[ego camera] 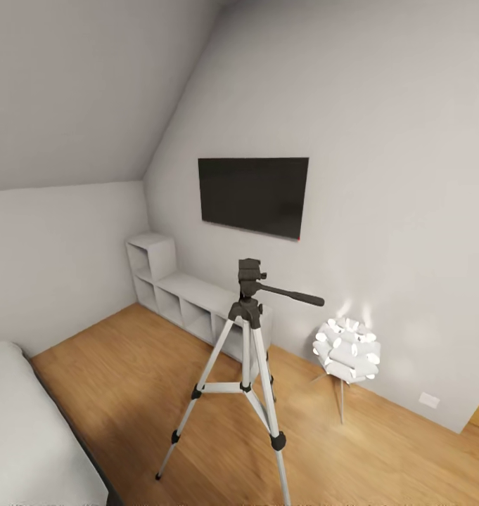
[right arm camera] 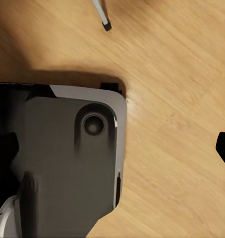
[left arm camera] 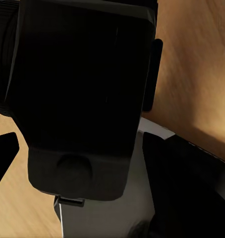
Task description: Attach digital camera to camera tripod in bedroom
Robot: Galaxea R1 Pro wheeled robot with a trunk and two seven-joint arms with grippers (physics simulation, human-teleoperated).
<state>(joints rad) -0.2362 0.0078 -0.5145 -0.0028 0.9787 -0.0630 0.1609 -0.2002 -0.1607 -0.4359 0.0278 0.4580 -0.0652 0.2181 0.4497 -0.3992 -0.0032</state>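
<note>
The camera tripod (ego camera: 247, 349) stands on the wood floor of the bedroom, silver legs spread, black head (ego camera: 250, 275) on top with its pan handle (ego camera: 295, 296) pointing right. Nothing sits on the head. In the left wrist view the black digital camera (left arm camera: 83, 89) looms very close, its ribbed lens at one corner, held in my left gripper (left arm camera: 87, 163), whose dark fingertips (left arm camera: 4, 157) flank it. My right gripper (right arm camera: 115, 153) is open over the floor with nothing between its fingers. One tripod foot (right arm camera: 106, 24) shows in the right wrist view.
A flat black wall screen (ego camera: 253, 195) hangs behind the tripod. A low white cube shelf (ego camera: 186, 295) runs along that wall. A glowing white ball lamp (ego camera: 347, 349) stands right of the tripod. The bed (ego camera: 21, 436) is at the left. My grey base (right arm camera: 68, 163) is below.
</note>
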